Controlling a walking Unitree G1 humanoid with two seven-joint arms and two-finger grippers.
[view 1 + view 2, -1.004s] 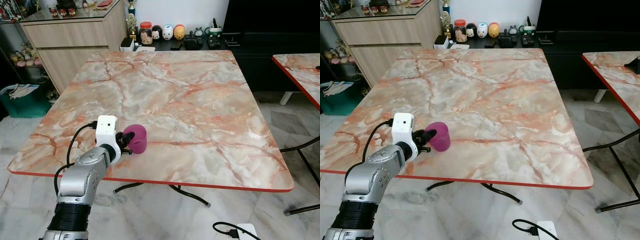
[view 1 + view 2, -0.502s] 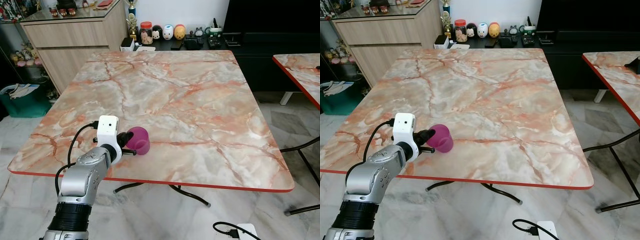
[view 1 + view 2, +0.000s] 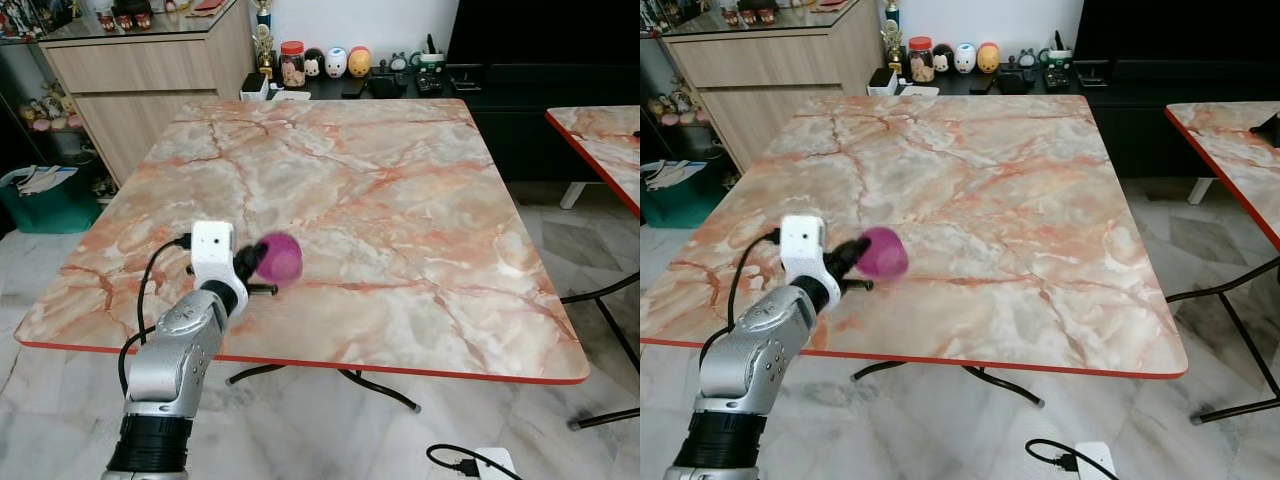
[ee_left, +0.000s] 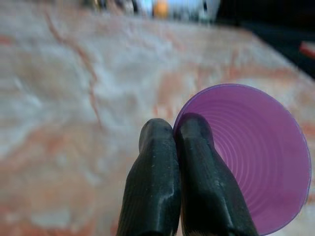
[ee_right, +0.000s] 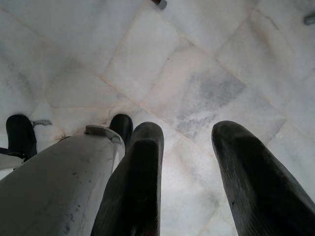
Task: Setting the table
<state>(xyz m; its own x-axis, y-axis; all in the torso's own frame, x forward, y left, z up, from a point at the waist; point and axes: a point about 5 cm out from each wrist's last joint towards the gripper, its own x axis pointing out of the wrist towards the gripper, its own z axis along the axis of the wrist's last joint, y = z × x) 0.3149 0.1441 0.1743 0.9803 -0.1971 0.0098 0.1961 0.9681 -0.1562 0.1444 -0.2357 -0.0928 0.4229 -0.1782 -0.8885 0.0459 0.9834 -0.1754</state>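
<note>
My left gripper (image 3: 255, 262) is shut on the rim of a purple plastic cup (image 3: 279, 258). The cup is tipped on its side and held just above the marbled table (image 3: 400, 200), near the front left part. In the left wrist view both black fingers (image 4: 167, 187) pinch the rim, and the cup's ribbed inside (image 4: 256, 162) faces the camera. The cup looks blurred in the eye views. My right gripper (image 5: 187, 147) hangs open over the tiled floor (image 5: 197, 59).
A wooden sideboard (image 3: 140, 70) stands at the back left, with a green basket (image 3: 45, 200) beside it. Jars and small figures (image 3: 330, 65) line a low dark shelf behind the table. A second marbled table (image 3: 605, 150) is at the right. A cable and white plug (image 3: 470, 462) lie on the floor.
My left gripper has lifted the purple cup off the table and tilted it over, moving it slightly forward and up. The right arm has stayed still.
</note>
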